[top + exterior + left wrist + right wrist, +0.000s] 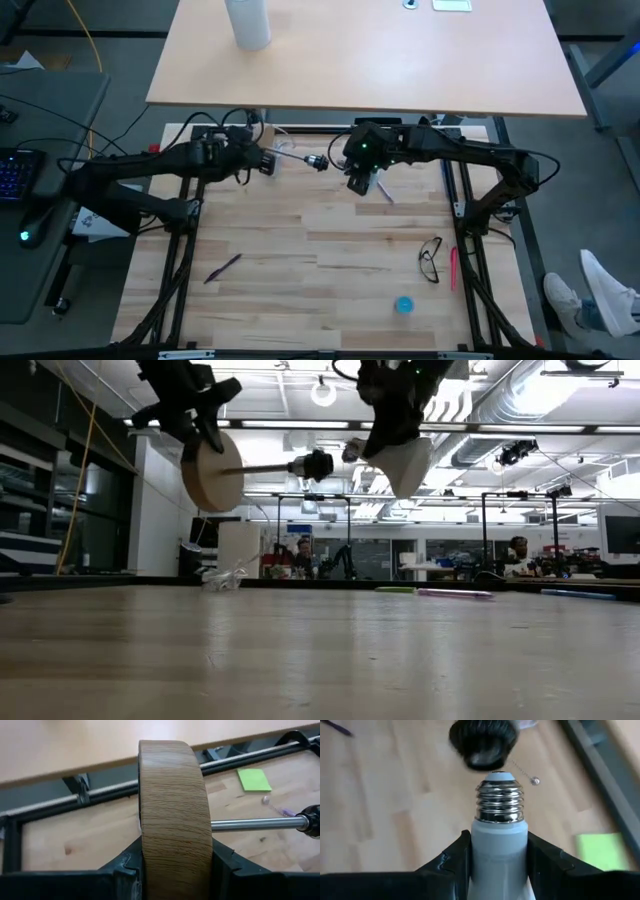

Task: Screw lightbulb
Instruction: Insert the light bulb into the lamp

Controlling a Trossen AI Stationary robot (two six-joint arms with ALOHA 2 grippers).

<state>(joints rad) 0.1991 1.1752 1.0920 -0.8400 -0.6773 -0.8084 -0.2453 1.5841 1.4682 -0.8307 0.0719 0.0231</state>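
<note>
Both fingers pairs grip: lightbulb (498, 840) right, wooden disc (174, 820) left.

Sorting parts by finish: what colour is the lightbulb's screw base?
Shiny silver metal on the lightbulb, whose neck is pale white; right wrist view shows it best.

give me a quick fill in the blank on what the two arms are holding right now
1. The left gripper is clamped on the edge of the round ____ disc.
2. The right gripper holds the lightbulb by its pale ____.
3. In the right wrist view, the bulb's screw base points at the black ____ on the end of the metal rod.
4. In the low view, both items are held ____ the table, not resting on it.

Missing words: wooden; neck; socket; above
</note>
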